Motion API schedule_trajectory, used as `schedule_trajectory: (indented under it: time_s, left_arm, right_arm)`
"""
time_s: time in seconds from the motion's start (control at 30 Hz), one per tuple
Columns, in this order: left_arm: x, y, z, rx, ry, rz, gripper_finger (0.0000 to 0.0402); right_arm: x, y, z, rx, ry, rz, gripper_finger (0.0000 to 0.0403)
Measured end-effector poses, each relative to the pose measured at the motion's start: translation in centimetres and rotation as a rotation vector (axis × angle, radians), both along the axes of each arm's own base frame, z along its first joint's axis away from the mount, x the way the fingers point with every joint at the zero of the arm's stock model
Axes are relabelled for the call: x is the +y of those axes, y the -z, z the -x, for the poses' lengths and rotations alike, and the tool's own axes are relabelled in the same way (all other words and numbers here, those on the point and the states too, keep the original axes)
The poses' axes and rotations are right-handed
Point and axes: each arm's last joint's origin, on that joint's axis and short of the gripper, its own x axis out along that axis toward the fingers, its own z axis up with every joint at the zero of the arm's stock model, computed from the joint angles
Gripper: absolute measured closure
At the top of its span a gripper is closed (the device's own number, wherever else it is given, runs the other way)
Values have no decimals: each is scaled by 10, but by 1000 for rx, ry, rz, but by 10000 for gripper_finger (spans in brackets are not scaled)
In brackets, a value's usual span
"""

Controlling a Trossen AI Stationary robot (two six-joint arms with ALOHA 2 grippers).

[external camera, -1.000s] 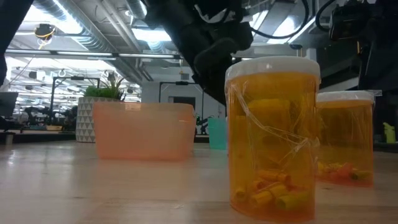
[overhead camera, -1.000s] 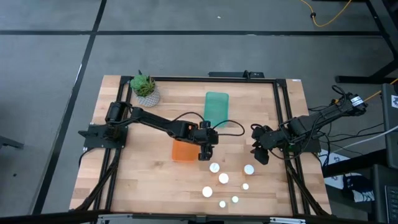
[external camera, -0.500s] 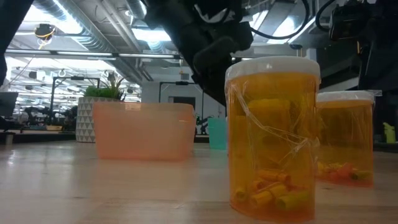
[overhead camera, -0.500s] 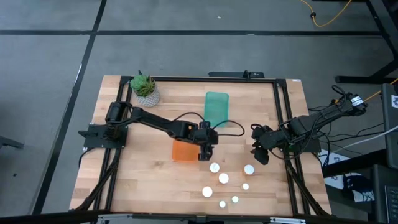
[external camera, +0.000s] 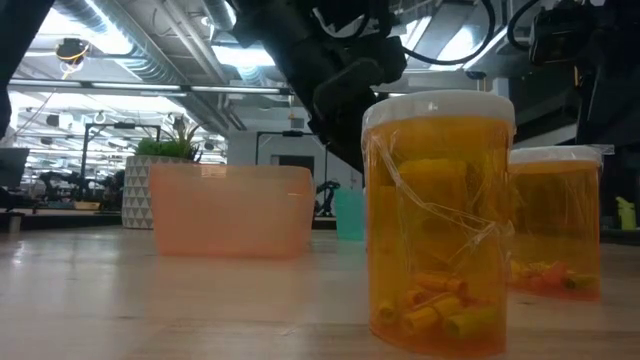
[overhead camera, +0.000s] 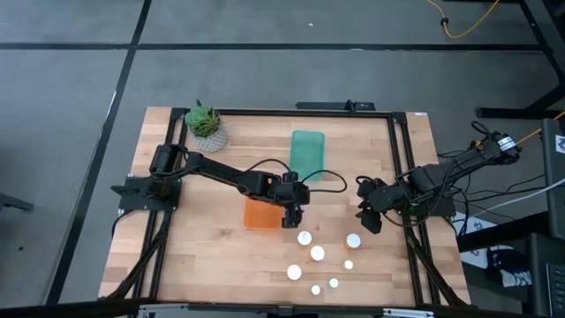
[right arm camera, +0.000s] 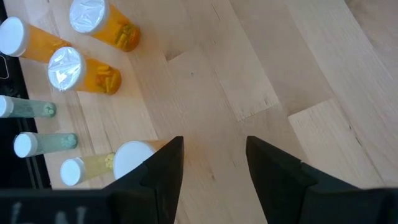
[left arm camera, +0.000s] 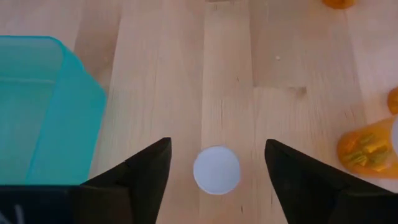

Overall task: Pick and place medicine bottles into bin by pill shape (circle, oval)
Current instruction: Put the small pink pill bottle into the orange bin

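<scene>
Even, bright overhead light fills every view, ceiling lamps (external camera: 120, 45) glaring at the low view's upper left, shadows soft, the nearest bottle (external camera: 438, 220) sharp while the room behind blurs.

The medicine bottles (external camera: 438, 222) are translucent amber with white caps and yellow-orange pills, though a few narrower ones (right arm camera: 43, 142) look pale green. One bin (overhead camera: 308, 153) is teal and the other bin (overhead camera: 259, 214) is orange. The table (overhead camera: 203, 256) is light wood planks with a black frame, and the potted plant (overhead camera: 205, 124) is green in a white patterned pot.
</scene>
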Motion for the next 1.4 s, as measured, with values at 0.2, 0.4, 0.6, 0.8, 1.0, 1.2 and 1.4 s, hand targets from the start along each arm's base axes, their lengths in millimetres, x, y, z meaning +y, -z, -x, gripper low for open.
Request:
schedule_trajectory:
  time_s: [0.2,0.4,0.6,0.8,1.0,1.2,1.4]
  left_arm:
    - [0,3,4,45,-13,5,141]
    - [1,3,4,54,-15,18,145]
    - [2,6,3,58,-27,41,146]
    - [6,6,3,55,-36,41,146]
    - [7,6,3,55,-36,42,146]
    - [6,6,3,58,-25,56,146]
    - [6,6,3,58,-25,57,146]
  right_arm:
    - [0,0,0,0,0,0,226]
    - [0,0,0,0,1,-1,226]
    - [0,0,0,0,1,-1,226]
    - [0,0,0,0,2,-1,226]
    - [0,0,0,0,2,-1,226]
    - [0,0,0,0,2,-2,226]
    - [0,0,0,0,2,-2,226]
